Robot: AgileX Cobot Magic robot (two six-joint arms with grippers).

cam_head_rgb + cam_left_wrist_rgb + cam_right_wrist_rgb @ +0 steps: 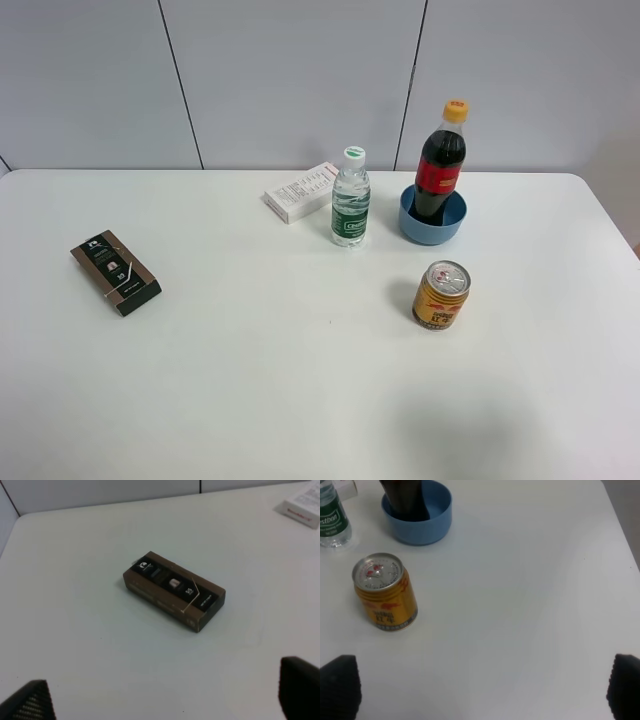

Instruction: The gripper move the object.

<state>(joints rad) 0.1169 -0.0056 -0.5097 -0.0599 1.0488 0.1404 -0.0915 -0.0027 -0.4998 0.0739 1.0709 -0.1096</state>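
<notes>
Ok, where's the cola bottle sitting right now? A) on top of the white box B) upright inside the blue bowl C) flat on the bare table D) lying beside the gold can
B: the cola bottle stands upright with its base inside the blue bowl.

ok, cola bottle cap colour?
Yellow-orange; the cola bottle's cap shows best in the exterior high view.
</notes>
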